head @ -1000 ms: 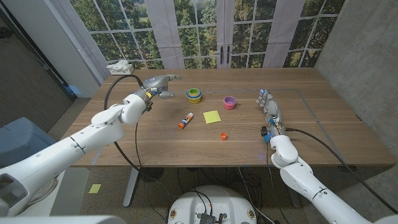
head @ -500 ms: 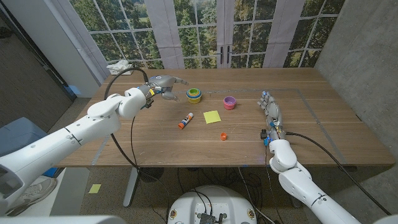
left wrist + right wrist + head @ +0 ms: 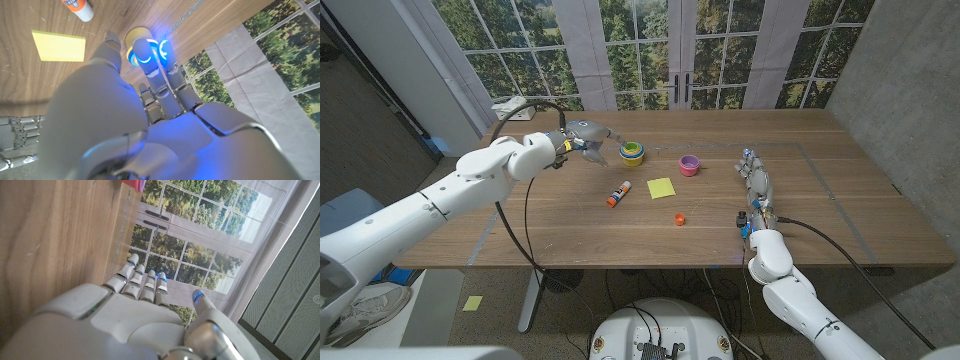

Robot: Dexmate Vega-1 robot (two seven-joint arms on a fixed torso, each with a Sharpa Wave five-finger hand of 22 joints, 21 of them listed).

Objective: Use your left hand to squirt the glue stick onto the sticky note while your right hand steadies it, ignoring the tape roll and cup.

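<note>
While the left robot hand (image 3: 588, 137) hangs in the upper left of the head view, over the far part of the wooden surface (image 3: 570, 225), its fingers are spread and it holds nothing. In the left wrist view the same hand (image 3: 145, 100) reaches toward a stack of coloured tape rolls (image 3: 136, 36), blue lights glowing at its fingertips. In the head view the tape rolls (image 3: 632, 152) sit just to the right of that hand, near the upper middle of the frame. Below them, close to the centre, the glue stick (image 3: 618, 194) lies on its side, white with an orange end, not touched by either hand. Just to its right lies the yellow sticky note (image 3: 661, 187), flat on the wood and apart from the stick. A small orange cap (image 3: 679, 219) sits below the note, and a pink cup (image 3: 690, 165) stands above and to the right of it. Further right, the right robot hand (image 3: 756, 180) is stretched out above the surface with fingers extended and nothing in them, well apart from the note. The right wrist view shows its fingers (image 3: 142, 287) straight.
</note>
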